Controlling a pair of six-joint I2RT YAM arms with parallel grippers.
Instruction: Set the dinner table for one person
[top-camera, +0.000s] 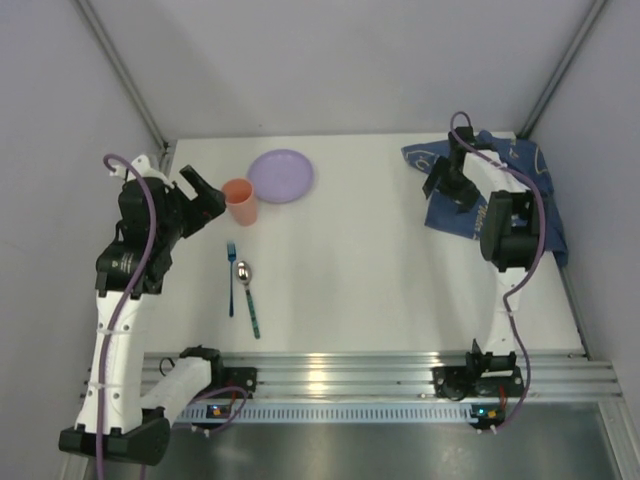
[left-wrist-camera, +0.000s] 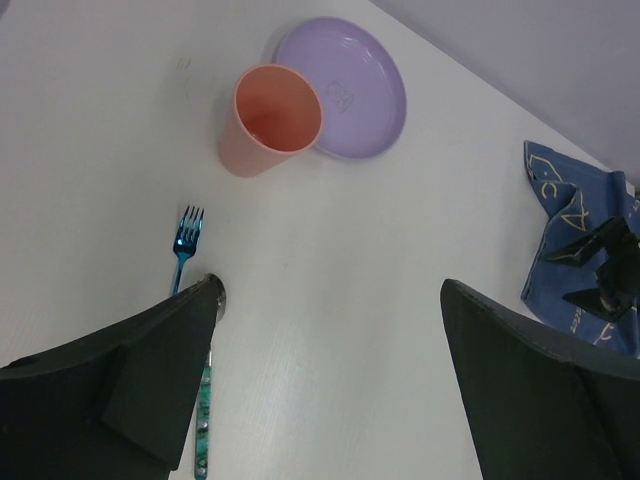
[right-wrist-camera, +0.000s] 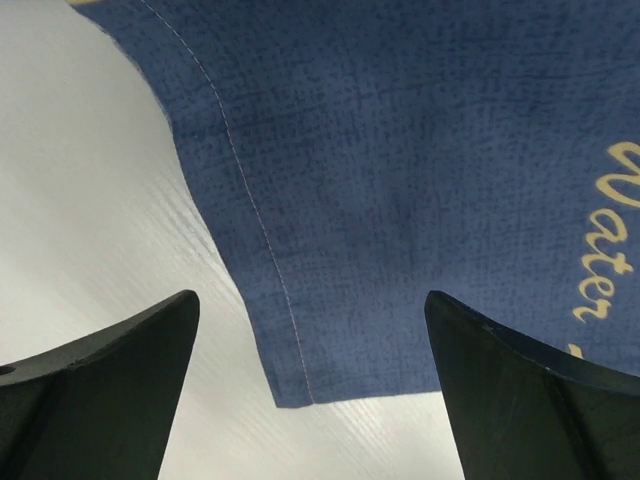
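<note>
- One white surface (top-camera: 380, 270) lies beneath both hands and carries everything.
- Left hand (left-wrist-camera: 330, 290): fingers spread wide, holding nothing.
- Ahead of it stands one salmon cup (left-wrist-camera: 268, 125), just beside one lilac plate (left-wrist-camera: 350, 85).
- One blue fork (left-wrist-camera: 183, 245) and one spoon (top-camera: 249, 300) lie side by side near its left finger.
- Right hand (right-wrist-camera: 310, 320): wide, empty, over a corner of one blue cloth (right-wrist-camera: 400, 150).

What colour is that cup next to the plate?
Salmon orange; the cup shows best in the left wrist view.
</note>
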